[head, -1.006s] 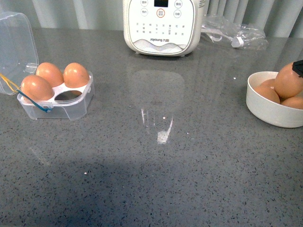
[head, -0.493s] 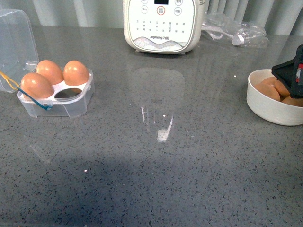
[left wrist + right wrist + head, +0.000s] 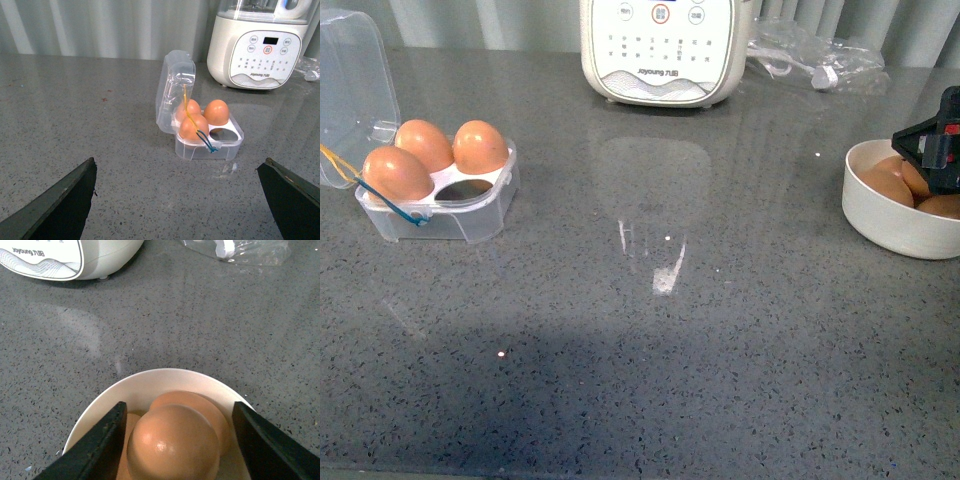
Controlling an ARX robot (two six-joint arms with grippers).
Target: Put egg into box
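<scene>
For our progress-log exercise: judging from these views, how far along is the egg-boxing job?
Done: three eggs sit in the box, lid open. In hand: the right gripper, jaws open, straddles the top egg in the bowl, not yet gripped. To do: lift it into the empty cell. The left gripper is open and empty.

three eggs (image 3: 480,147) sit in the open box (image 3: 485,216).

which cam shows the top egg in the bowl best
Right wrist view: the egg sits large and unblocked atop the others in the bowl, between the open right gripper's fingers. In the front view the gripper hides much of it. The left wrist view misses the bowl entirely.
</scene>
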